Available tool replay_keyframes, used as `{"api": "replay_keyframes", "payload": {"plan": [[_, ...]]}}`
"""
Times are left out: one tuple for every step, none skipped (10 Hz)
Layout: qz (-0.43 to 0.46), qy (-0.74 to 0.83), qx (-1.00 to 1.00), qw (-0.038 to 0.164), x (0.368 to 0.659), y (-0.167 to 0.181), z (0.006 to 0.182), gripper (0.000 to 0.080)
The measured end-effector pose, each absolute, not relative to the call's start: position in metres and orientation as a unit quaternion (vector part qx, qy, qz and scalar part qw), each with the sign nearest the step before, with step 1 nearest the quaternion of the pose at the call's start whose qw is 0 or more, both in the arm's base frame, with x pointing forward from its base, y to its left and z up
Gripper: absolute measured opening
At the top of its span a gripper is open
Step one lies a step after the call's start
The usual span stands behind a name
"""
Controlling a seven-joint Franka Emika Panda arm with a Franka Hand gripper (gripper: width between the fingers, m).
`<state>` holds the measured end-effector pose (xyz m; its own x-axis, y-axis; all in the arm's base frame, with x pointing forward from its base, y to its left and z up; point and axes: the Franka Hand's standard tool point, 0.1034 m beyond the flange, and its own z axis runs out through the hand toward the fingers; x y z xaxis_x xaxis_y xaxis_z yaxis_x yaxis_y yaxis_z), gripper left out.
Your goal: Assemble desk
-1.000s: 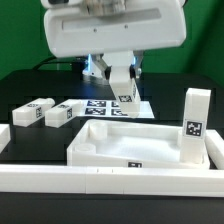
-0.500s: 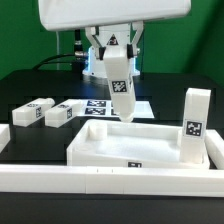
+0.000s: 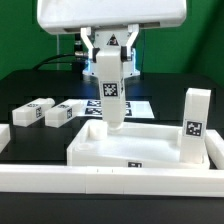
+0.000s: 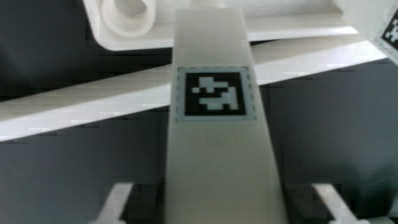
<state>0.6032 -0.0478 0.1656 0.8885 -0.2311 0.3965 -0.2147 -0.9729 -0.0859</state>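
Gripper: the gripper (image 3: 108,56) is clenched on the upper end of one white leg, a finger on each side of it; in the wrist view the fingers (image 4: 317,206) flank the leg with no gap showing.
Held leg: the held leg (image 3: 109,92) hangs upright, very slightly tilted, with its square tag facing the exterior camera; in the wrist view it (image 4: 217,120) runs straight away from the camera, tag uppermost.
Lower end of held leg: over the back rim of the desk top, towards the exterior view's left; whether it touches cannot be told.
Desk top: the desk top (image 3: 100,156) lies flat on the table, open side up, a small tag on its front wall.
Standing leg: the standing leg (image 3: 196,124) is upright at the desk top's corner on the exterior view's right, tag forward.
Lying legs: the outer lying leg (image 3: 32,112) and the inner lying leg (image 3: 64,113) lie side by side on the table at the exterior view's left, apart from the desk top.
Marker board: the marker board (image 3: 132,104) lies flat behind the held leg, partly hidden by it.
Border rail: the border rail (image 3: 60,181) runs along the front, just before the desk top.
Table: the table (image 3: 30,90) is black.
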Motion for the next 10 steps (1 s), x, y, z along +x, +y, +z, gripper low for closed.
{"api": "replay_keyframes", "payload": {"plan": [[-0.208,0.109,-0.972,0.013,0.603,-0.058,0.163,0.0291],[-0.222,0.106,-0.969,0.004,0.603,-0.069,0.162,0.0291],[-0.220,0.106,-0.970,0.005,0.603,-0.067,0.160,0.0291],[-0.224,0.104,-0.969,0.003,0.604,-0.067,0.160,0.0291],[-0.280,0.104,-0.954,-0.019,0.607,-0.075,0.164,0.0291],[-0.303,0.097,-0.947,-0.036,0.601,-0.078,0.154,0.0291],[-0.301,0.097,-0.948,-0.039,0.599,-0.078,0.148,0.0291],[-0.302,0.096,-0.948,-0.037,0.599,-0.076,0.149,0.0291],[-0.302,0.096,-0.948,-0.037,0.600,-0.075,0.149,0.0291],[-0.301,0.095,-0.948,-0.037,0.599,-0.074,0.149,0.0291]]}}
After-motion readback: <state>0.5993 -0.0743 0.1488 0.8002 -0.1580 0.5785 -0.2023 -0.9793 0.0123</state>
